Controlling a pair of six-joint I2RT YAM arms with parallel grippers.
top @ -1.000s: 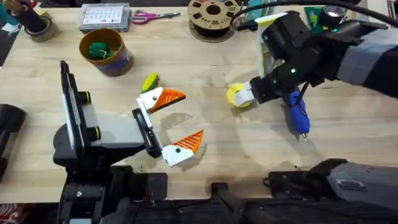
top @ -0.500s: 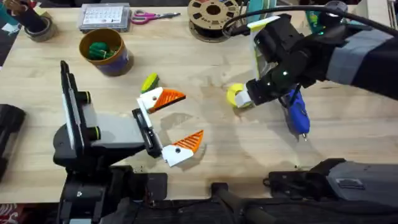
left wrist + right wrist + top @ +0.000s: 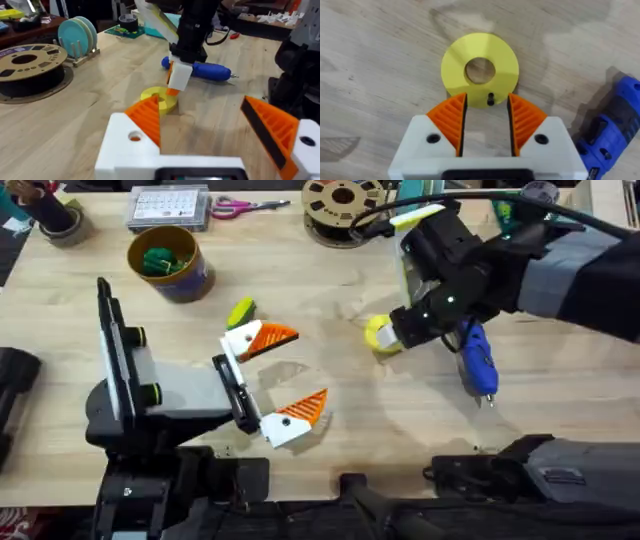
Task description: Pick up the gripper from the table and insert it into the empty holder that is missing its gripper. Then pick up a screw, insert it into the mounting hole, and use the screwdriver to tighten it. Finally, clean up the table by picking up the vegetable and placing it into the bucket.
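Right gripper [image 3: 392, 332] is up at about 2 o'clock on the surface [image 3: 330, 290], sitting right at the flat yellow ring [image 3: 378, 334]. In the right wrist view its orange pads [image 3: 451, 116] sit a narrow gap apart, and between their tips is a small dark screw [image 3: 490, 98] lying on the near edge of the ring [image 3: 480, 70]; I can't tell if the jaws actually pinch it or just straddle it. The blue screwdriver [image 3: 477, 360] lies flat on the surface just beside that gripper, toward 3 o'clock, and nothing is holding it. Left gripper [image 3: 280, 375] is around the middle, jaws wide apart with nothing between them, both white blocks wearing orange tips. The little yellow-green vegetable [image 3: 240, 311] lies on the wood right by the upper left jaw, at about 11 o'clock from centre. The bucket [image 3: 168, 262] stands upright at 10 o'clock, well apart from both grippers, and has dark green pieces [image 3: 156, 261] inside it. Along the far edge at 12 o'clock there's a filament spool [image 3: 343, 200], a pair of pink-handled scissors [image 3: 237, 206] and a clear parts box [image 3: 168, 207] whose contents are too small to make out. From the left wrist view, the right arm comes down onto the ring [image 3: 159, 99] with the screwdriver [image 3: 200, 69] lying behind it.
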